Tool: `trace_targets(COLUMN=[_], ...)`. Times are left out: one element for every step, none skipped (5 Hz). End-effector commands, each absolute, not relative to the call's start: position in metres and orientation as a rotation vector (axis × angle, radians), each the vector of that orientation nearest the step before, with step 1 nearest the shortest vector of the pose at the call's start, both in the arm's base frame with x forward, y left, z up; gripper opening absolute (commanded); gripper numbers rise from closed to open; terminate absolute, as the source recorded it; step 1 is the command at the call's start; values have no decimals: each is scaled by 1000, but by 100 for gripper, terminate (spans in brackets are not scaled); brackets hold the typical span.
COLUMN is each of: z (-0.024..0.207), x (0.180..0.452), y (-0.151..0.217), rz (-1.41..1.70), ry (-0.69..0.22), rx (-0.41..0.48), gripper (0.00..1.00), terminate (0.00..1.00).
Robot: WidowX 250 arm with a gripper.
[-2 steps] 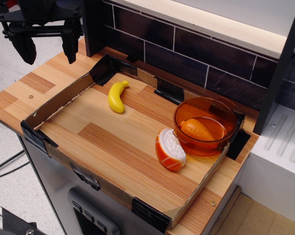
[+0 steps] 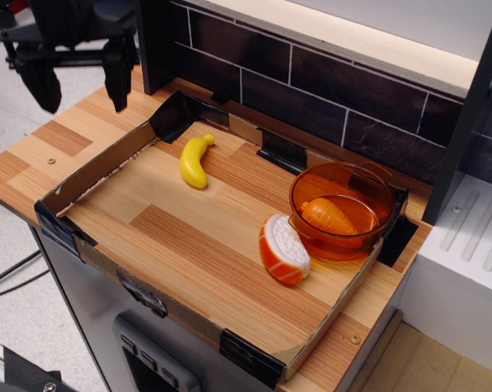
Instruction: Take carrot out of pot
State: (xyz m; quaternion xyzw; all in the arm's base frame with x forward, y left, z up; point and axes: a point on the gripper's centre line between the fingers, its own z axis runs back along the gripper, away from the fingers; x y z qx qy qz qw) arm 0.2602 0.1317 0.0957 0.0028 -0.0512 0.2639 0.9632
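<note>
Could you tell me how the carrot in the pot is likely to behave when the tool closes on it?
The carrot looks like smooth, glossy moulded plastic, so it is probably rigid and light, though perhaps slippery. Its tapered cone shape may let it squirt out of a pinch or roll against the pot wall. The open tool is far off at the counter's back left corner.

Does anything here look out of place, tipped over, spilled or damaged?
Nothing stands out. The carrot lies inside the upright pot, the banana and the slice rest on the wooden surface, and the gripper hangs open, far left.
</note>
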Motion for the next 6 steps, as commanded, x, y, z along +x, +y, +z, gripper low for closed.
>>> trace_targets(z=[110, 113, 118, 120, 115, 103], x=[270, 280, 292, 300, 309, 318], y=[81, 44, 9, -15, -34, -47], rz=[743, 914, 1108, 1249, 1391, 1504], ry=[-187, -242, -222, -192, -183, -140], rx=[-28, -57, -101, -138, -141, -128], gripper=[100, 100, 100, 100, 100, 100], terminate=[0, 0, 0, 0, 0, 0])
